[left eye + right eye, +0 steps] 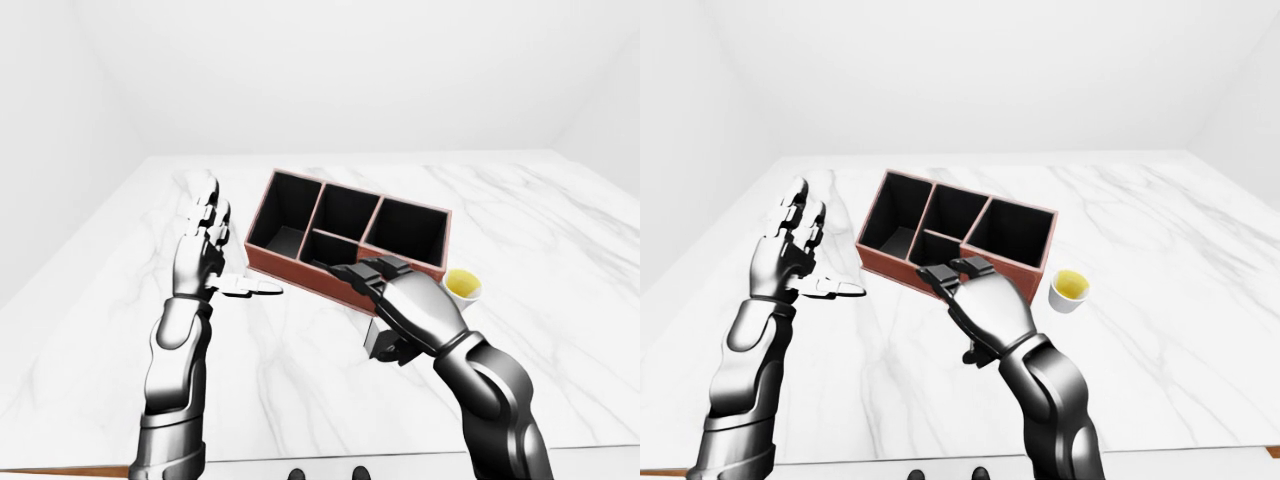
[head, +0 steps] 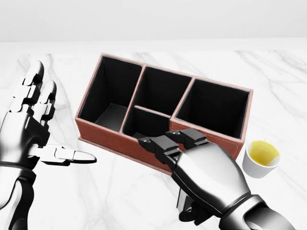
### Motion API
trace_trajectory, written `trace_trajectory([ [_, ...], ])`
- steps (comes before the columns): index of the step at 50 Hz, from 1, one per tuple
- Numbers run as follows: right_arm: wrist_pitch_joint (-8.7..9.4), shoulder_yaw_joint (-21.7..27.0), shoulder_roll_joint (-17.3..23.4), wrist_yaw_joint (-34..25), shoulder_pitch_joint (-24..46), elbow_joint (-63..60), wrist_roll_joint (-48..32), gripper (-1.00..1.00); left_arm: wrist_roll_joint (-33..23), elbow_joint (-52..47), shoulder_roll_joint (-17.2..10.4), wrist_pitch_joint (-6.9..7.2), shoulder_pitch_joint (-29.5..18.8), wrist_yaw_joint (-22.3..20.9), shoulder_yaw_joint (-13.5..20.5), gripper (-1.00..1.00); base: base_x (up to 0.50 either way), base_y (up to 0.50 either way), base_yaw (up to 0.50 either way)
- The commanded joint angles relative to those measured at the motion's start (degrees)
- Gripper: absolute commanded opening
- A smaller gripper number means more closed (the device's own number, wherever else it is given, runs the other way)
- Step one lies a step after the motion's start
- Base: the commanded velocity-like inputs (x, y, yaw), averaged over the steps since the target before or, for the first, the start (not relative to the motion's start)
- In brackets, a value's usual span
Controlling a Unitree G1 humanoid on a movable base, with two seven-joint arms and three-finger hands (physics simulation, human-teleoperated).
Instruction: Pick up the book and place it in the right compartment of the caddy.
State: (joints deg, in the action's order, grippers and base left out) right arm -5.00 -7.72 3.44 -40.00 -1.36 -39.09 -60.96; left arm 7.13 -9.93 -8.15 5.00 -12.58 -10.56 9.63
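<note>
Two robot hands over a white marble worktop [image 1: 300, 390] with a brown caddy [image 2: 120, 139] and a small cup [image 2: 260, 159].

The right robot hand [image 2: 189, 165] hangs palm down at the lower right of the head view, fingers [image 2: 156, 143] stretched toward the caddy's near wall. Beneath its palm sits a dark, flat-edged object, probably the book [image 2: 183, 206]; only a sliver of it shows under the hand. Whether the fingers grip it, I cannot tell. The book lies on the worktop just below the caddy in the head view, outside every compartment. The left robot hand [image 2: 33, 127] stands apart at the left, fingers spread upright and thumb pointing toward the caddy, holding nothing. The caddy's black compartments are empty. The white cup, with yellow liquid, stands just right of the caddy.
</note>
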Motion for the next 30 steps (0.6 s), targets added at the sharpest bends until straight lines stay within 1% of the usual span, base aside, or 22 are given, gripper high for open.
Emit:
trace_trajectory([
  [1,0.00,-1.14,-0.04,0.00,-2.69,0.19,-1.20,0.55,0.28,-0.33,-0.10,0.00,0.07,0.09,0.12,1.00,0.00,0.00,0.00],
  [10,0.00,-1.81,0.33,0.00,-4.76,0.29,-1.63,0.54,0.36,-0.31,-0.06,0.00,0.13,0.02,0.11,1.00,0.00,0.00,0.00],
  [19,0.00,-1.67,0.53,0.00,-4.54,2.55,-1.32,0.54,0.51,0.14,-0.22,0.00,0.01,-0.04,0.34,1.00,0.00,0.00,0.00],
  [24,0.00,-1.78,0.88,0.00,-5.11,3.58,-2.05,0.47,0.37,0.00,-0.24,0.00,0.03,0.00,0.23,1.00,0.00,0.00,0.00],
  [30,0.00,-1.00,0.93,0.00,-4.47,4.19,-1.66,0.43,0.36,-0.91,-0.15,0.00,0.17,-0.02,0.17,1.00,0.00,0.00,0.00],
])
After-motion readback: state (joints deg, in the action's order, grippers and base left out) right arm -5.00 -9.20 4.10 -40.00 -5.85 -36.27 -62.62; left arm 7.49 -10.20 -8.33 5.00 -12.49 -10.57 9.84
